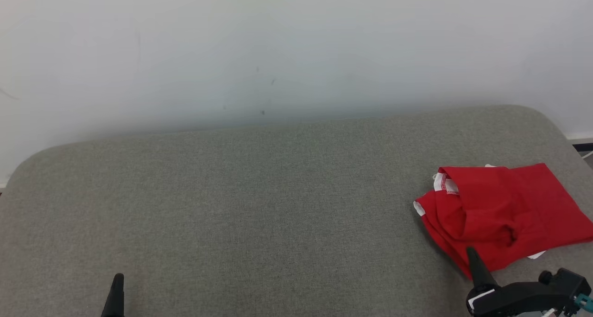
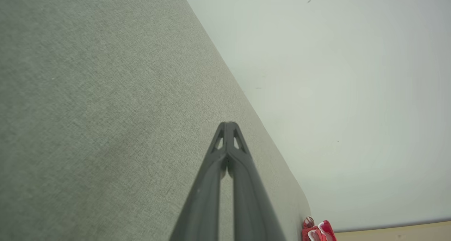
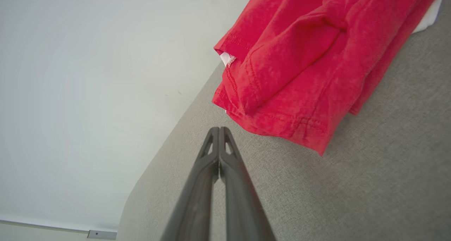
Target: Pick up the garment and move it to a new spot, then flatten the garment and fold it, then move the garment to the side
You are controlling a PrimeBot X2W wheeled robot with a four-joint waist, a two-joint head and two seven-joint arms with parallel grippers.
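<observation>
The right gripper [image 3: 219,130] is seen with dark fingers pressed together, empty, just beside the folded red cloth garment with white trim [image 3: 299,75], which is laid at the right end of the grey fabric-covered surface [image 1: 259,206]. The left gripper [image 2: 229,124] is likewise closed on nothing, well apart. Stitched hems are made out in the right wrist view, the garment's whole outline in the head view.

Red garment [image 1: 500,212] at the grey surface's [image 1: 259,206] right edge, right pincer [image 1: 472,253] just beside, left pincer [image 1: 118,280] well apart
</observation>
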